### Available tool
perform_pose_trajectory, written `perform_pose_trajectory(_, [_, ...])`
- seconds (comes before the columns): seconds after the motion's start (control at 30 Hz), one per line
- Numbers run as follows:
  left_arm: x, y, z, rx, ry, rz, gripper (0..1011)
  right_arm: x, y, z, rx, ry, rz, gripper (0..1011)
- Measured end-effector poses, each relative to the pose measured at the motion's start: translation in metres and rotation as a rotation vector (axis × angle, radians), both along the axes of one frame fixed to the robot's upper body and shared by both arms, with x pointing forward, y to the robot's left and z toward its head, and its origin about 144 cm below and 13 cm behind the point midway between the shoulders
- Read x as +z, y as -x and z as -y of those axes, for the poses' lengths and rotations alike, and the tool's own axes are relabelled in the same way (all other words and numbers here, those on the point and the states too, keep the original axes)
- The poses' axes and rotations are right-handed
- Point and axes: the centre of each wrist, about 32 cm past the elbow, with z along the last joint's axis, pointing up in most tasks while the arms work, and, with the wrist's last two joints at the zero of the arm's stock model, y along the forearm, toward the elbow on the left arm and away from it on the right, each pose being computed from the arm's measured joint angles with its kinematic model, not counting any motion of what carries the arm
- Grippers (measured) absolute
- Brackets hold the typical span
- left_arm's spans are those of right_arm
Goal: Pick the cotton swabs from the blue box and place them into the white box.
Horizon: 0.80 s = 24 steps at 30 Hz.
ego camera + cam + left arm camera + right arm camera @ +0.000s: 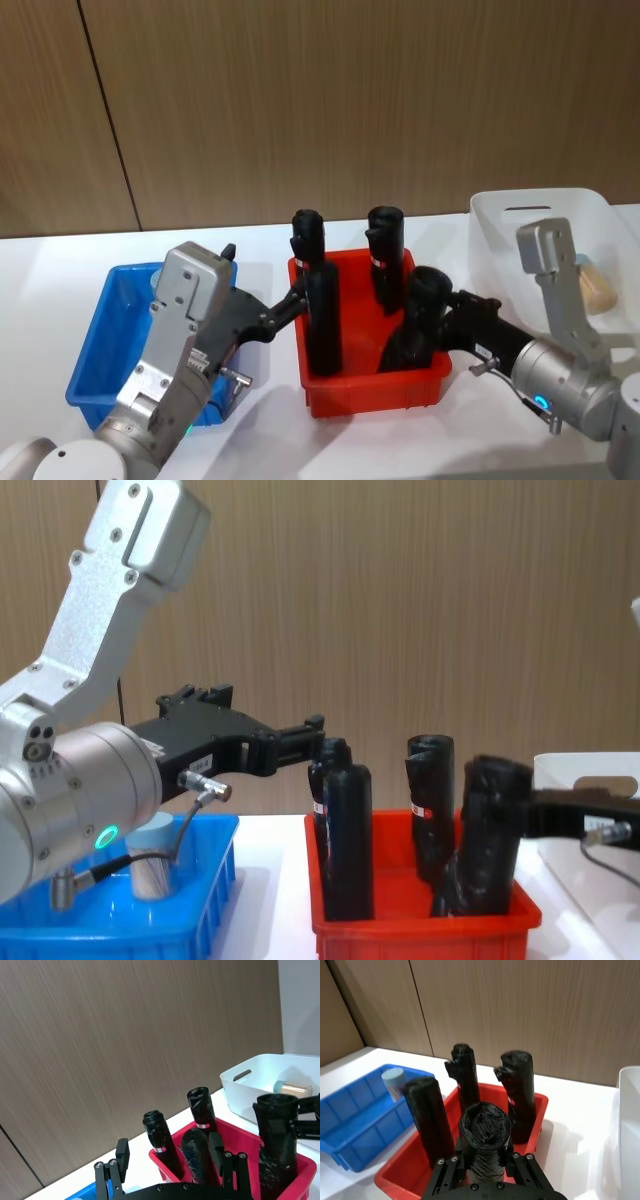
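Note:
One cotton swab jar with a pale-blue lid stands in the blue box at the left; it also shows in the right wrist view. Another jar lies inside the white box at the right. My left gripper is open and holds nothing. It reaches from above the blue box toward the red bin's left edge. My right gripper is closing on a black roll standing in the red bin.
The red bin sits between the two boxes and holds several tall black rolls. A wooden wall stands behind the white table.

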Motion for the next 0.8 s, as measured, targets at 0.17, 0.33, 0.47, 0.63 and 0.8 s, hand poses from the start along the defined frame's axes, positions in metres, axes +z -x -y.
perform_pose_trajectory(0.17, [0.000,0.000,0.000,0.000,0.000,0.000,1004,0.011,0.003,0.000,0.002,-0.014,0.031,392])
perform_pose_trajectory(0.33, [0.000,0.000,0.000,0.000,0.000,0.000,1004,0.030,0.007,0.001,-0.003,-0.031,0.092,368])
perform_pose_trajectory(0.47, [0.000,0.000,0.000,0.000,0.000,0.000,1004,0.044,0.009,0.003,-0.013,-0.036,0.139,353])
perform_pose_trajectory(0.63, [0.000,0.000,0.000,0.000,0.000,0.000,1004,0.062,0.013,0.009,-0.044,-0.037,0.197,341])
perform_pose_trajectory(0.8, [0.000,0.000,0.000,0.000,0.000,0.000,1004,0.073,0.014,0.015,-0.081,-0.028,0.236,342])
